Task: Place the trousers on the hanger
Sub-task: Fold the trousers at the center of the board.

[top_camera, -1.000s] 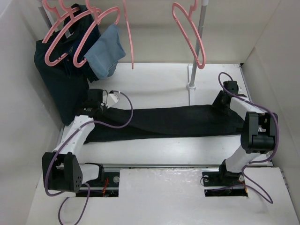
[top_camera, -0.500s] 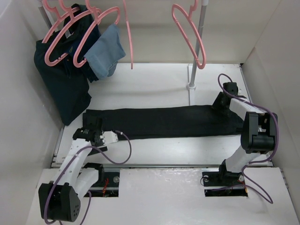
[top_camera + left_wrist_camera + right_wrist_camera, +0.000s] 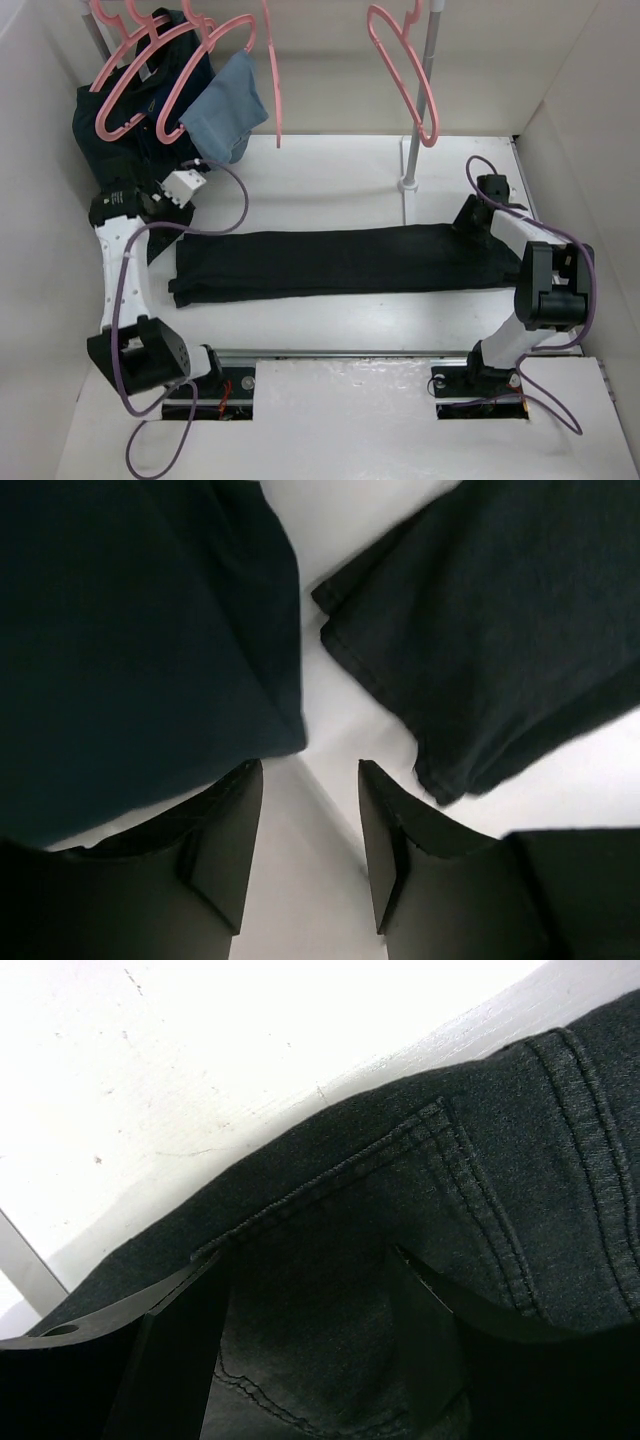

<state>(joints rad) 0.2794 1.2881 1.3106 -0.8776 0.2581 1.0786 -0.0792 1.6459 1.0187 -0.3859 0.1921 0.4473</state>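
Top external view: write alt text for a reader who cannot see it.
Long black fabric trousers lie flat across the white table, the right gripper at their right end, the left gripper near their far-left corner. An empty pink plastic hanger hangs behind at right; others at left carry a dark navy garment and a light-blue cloth.

Your black trousers (image 3: 340, 260) lie flat, folded lengthwise, stretched crosswise just in front of the pole (image 3: 407, 160); the empty pink hanger (image 3: 427, 138) hangs beside its top.
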